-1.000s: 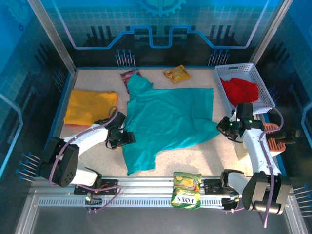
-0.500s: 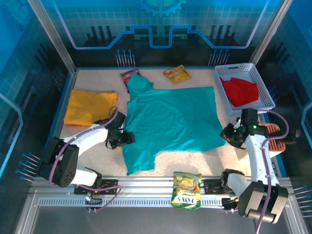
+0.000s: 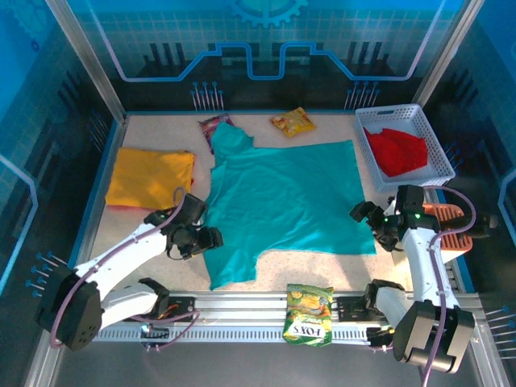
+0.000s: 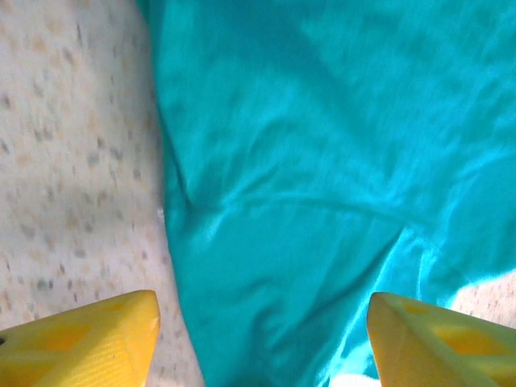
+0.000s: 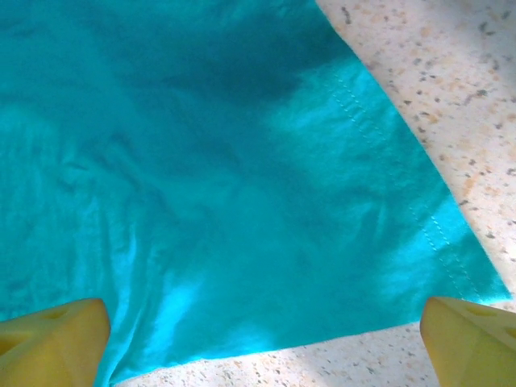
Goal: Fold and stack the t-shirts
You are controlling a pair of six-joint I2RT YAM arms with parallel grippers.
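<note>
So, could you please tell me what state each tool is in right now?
Left tool: open, empty, above the teal shirt.
Right tool: open, empty.

Yellow t-shirt (image 3: 150,176): perhaps folded, unclear

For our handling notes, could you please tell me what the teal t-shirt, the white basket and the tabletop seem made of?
Teal t-shirt: soft cloth, likely cotton knit; it wrinkles and has a stitched hem. White basket: probably rigid plastic, lattice walls. Tabletop: pale speckled, stone-like finish; material unclear.
</note>
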